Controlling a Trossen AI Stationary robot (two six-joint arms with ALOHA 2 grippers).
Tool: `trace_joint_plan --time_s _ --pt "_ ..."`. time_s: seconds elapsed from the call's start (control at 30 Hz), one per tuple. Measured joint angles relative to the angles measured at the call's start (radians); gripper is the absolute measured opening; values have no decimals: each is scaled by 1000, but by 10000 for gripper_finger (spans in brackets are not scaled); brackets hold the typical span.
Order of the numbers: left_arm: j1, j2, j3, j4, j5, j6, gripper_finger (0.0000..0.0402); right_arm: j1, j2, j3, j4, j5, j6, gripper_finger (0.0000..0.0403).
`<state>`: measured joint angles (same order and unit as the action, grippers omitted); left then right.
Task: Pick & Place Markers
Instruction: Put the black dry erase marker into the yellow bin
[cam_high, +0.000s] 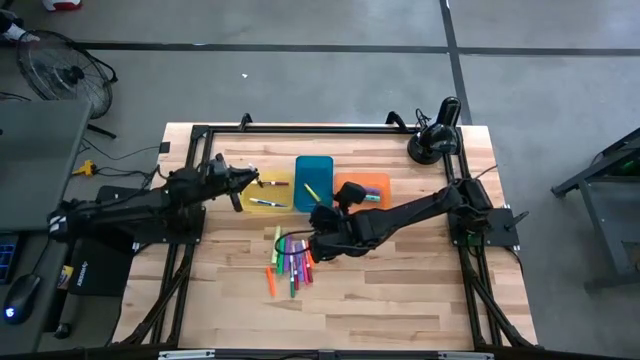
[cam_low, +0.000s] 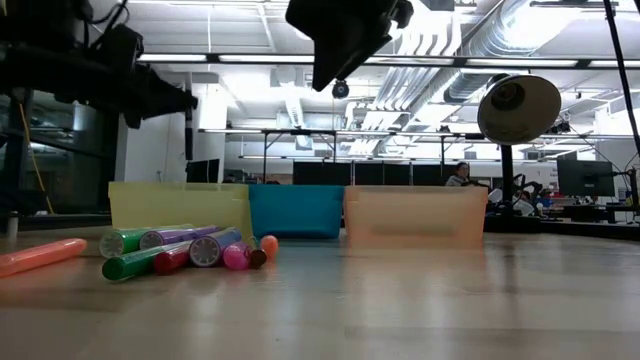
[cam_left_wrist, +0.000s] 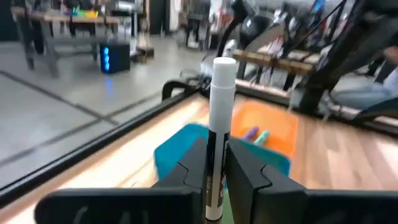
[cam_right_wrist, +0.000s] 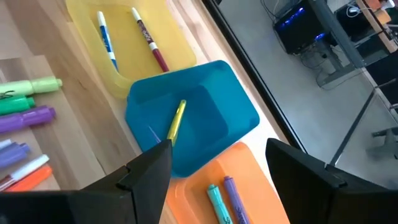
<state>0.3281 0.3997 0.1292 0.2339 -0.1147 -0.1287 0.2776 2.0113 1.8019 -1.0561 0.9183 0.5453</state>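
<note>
Left wrist view: marker (cam_left_wrist: 219, 143) clamped.

bright overhead lighting; left wrist view blurred.

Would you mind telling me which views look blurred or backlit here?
Low view: the arms are dark silhouettes against bright ceiling lights, and the nearest markers look soft. Left wrist view: the background is blurred behind the held white marker. Right wrist view: the trays look crisp.
</note>
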Motion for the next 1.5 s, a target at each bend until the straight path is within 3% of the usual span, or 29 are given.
trace_joint_plan --time_s 0.23,0.33,0.77,1.03,1.5 --pt "179 119 127 -239 279 83 27 1 0 0 -3 -8 -11 248" --pt "220 210 194 -353 337 151 27 1 1 0 -17 -8 -13 248" --pt "241 638 522 -687 331 345 27 3 1 0 -84 -35 -7 248" --pt "225 840 679 -912 266 452 27 3 1 0 -149 -62 -17 248" --pt "221 913 696 -943 235 630 27 5 2 0 -195 -91 -3 248"
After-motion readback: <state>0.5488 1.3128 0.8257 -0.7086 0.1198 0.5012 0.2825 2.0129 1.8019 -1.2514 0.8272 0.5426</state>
